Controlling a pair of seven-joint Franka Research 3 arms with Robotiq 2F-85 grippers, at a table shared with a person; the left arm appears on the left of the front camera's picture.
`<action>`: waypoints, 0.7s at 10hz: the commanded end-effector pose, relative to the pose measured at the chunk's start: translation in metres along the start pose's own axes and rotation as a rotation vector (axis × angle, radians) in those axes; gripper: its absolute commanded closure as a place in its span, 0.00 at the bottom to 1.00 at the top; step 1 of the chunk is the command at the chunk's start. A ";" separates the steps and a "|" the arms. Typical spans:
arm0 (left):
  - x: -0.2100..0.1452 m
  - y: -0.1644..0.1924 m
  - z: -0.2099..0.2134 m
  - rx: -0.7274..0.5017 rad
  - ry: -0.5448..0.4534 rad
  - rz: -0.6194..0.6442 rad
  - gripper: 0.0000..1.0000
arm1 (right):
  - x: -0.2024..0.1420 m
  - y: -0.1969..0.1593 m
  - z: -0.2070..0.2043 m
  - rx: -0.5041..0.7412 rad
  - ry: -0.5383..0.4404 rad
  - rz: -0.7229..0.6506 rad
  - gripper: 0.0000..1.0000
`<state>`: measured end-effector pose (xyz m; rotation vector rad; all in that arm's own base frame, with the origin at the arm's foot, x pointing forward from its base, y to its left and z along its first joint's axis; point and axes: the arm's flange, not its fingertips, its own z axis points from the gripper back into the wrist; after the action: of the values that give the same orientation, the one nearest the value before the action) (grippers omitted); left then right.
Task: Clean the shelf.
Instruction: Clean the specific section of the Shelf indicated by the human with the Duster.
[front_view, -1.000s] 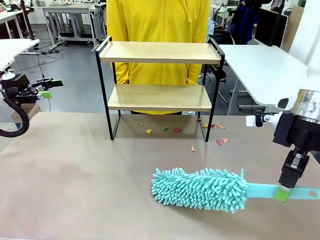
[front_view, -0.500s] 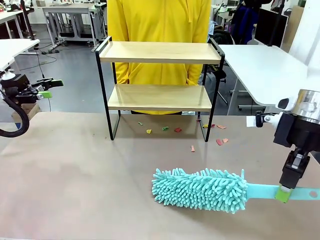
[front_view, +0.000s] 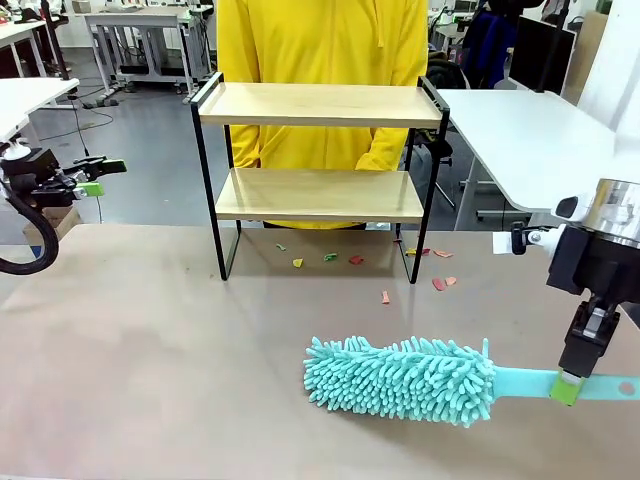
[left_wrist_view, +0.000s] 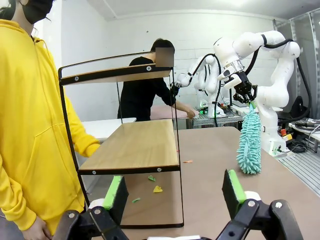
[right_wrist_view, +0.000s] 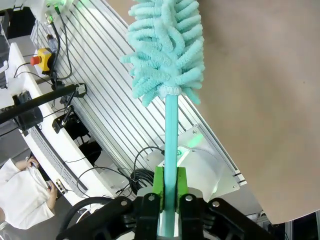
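Scraps (front_view: 330, 257) beneath shelf (front_view: 320, 104), duster (front_view: 400, 378) in front.

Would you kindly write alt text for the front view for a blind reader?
The right gripper is shut on the handle of a teal duster, whose fluffy head sits low at the table. Behind stands the two-tier shelf, coloured scraps around its feet, a person in yellow beyond.

Person (front_view: 320, 40) in yellow hoodie at far side; white table (front_view: 530, 140) right.

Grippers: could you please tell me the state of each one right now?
Left gripper: open, empty.
Right gripper: shut on the duster handle.
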<state>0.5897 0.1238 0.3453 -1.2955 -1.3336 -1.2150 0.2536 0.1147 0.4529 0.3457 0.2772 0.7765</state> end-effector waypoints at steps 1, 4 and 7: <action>0.003 0.000 0.000 0.001 0.005 -0.007 0.00 | -0.002 0.001 0.002 -0.002 0.006 0.003 0.87; 0.003 0.000 0.000 0.001 0.005 -0.007 0.00 | -0.002 0.001 0.002 -0.002 0.006 0.003 0.87; 0.003 0.000 0.000 0.001 0.005 -0.007 0.00 | -0.002 0.001 0.002 -0.002 0.006 0.003 0.87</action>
<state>0.5897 0.1238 0.3453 -1.2955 -1.3336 -1.2150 0.2536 0.1147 0.4529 0.3457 0.2773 0.7765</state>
